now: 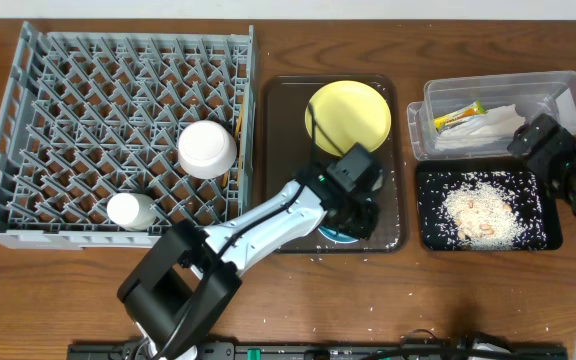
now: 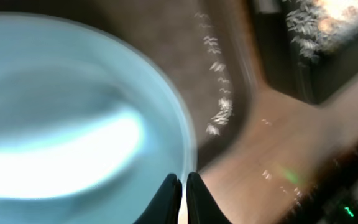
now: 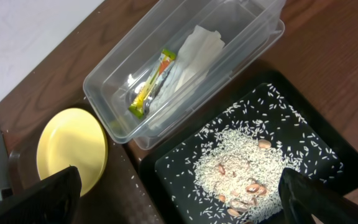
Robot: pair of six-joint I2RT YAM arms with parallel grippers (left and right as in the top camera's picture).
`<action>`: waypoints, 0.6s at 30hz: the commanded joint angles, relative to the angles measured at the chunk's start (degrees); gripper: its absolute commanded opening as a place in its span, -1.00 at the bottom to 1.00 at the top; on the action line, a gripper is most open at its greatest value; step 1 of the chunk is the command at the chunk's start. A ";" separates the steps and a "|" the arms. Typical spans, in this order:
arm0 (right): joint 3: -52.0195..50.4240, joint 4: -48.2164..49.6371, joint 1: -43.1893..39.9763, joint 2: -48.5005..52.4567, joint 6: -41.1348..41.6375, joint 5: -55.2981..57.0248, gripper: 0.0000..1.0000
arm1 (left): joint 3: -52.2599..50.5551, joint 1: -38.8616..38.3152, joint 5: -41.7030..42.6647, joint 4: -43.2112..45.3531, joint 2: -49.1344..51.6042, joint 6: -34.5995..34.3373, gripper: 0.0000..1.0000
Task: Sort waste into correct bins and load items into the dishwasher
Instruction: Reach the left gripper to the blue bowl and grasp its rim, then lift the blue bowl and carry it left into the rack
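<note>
Pinching the rim of the blurred light-blue bowl [image 2: 73,124], left gripper [image 2: 184,186] nearly closed; right gripper [image 3: 179,186] gapes empty.

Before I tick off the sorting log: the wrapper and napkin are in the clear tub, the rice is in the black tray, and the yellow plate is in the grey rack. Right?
Not quite: the yellow plate lies on the brown tray, not in the grey rack; the overhead view shows it. The wrapper, napkin and rice are where you said.
</note>
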 commanded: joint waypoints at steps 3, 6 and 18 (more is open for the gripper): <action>-0.07 -0.13 -0.37 -0.04 0.81 0.00 0.99 | 7.78 2.45 -7.50 -11.45 -4.98 5.57 -0.56; -0.07 -0.13 -0.37 -0.04 0.81 0.00 0.98 | 7.67 5.57 -12.59 -15.06 -5.60 5.79 -0.35; -0.04 -0.13 -0.37 -0.04 0.81 0.00 0.98 | 5.20 12.13 -4.74 -14.16 3.63 14.67 -0.07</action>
